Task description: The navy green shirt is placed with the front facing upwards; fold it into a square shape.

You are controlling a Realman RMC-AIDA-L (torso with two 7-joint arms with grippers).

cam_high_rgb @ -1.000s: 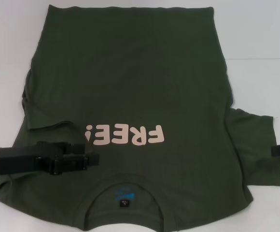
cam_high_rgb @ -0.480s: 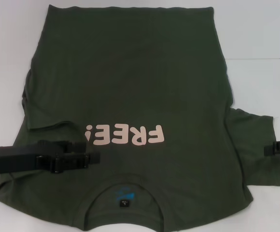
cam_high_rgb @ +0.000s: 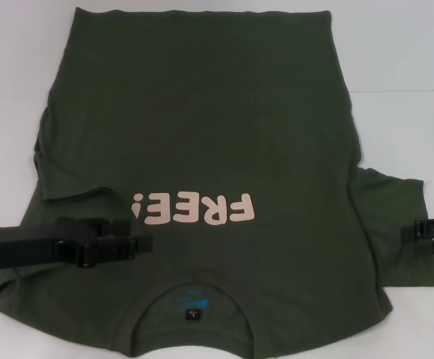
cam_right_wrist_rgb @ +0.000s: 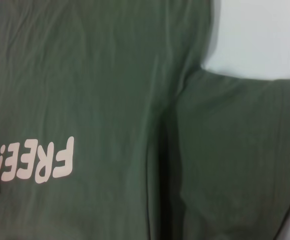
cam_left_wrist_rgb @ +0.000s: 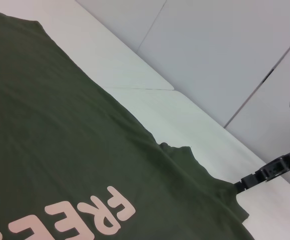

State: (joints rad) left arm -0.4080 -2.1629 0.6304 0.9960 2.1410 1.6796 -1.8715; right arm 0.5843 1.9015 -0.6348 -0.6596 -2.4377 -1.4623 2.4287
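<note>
Navy green shirt flat on white counter, front up, collar nearest. Left sleeve folded in over the chest. Left gripper low over the shirt beside the lettering, open and holding nothing. Right gripper at right sleeve edge; open.

White table; navy green shirt lying flat, front up, collar nearest robot

Dark olive-green shirt with pale pink lettering (blue-and-black neck label); white table.
</note>
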